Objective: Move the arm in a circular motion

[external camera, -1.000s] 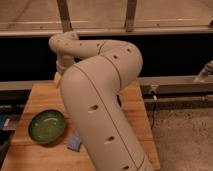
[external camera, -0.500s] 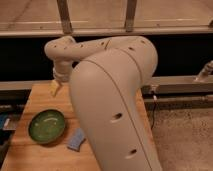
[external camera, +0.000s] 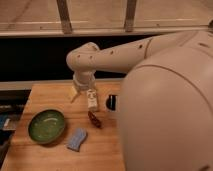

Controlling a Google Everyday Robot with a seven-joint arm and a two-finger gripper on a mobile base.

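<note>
The cream-white arm [external camera: 170, 105] fills the right half of the camera view, its thick tubular segment with small dark holes reaching left to a rounded wrist joint [external camera: 84, 60]. The gripper [external camera: 83, 97] hangs from that joint over the back middle of the wooden table [external camera: 50, 95]. Its two fingers [external camera: 92, 100] point down, stand apart and hold nothing.
A green bowl [external camera: 46, 126] sits at the table's front left, with a blue sponge [external camera: 76, 139] to its right. A small reddish-brown object [external camera: 94, 119] lies just in front of the gripper. A dark object [external camera: 112, 102] is partly hidden by the arm. A railing and a dark wall lie behind.
The arm's big segment has swung right and closer to the camera, filling more of the view. The wrist and gripper have moved right over the table, uncovering the reddish-brown object.
</note>
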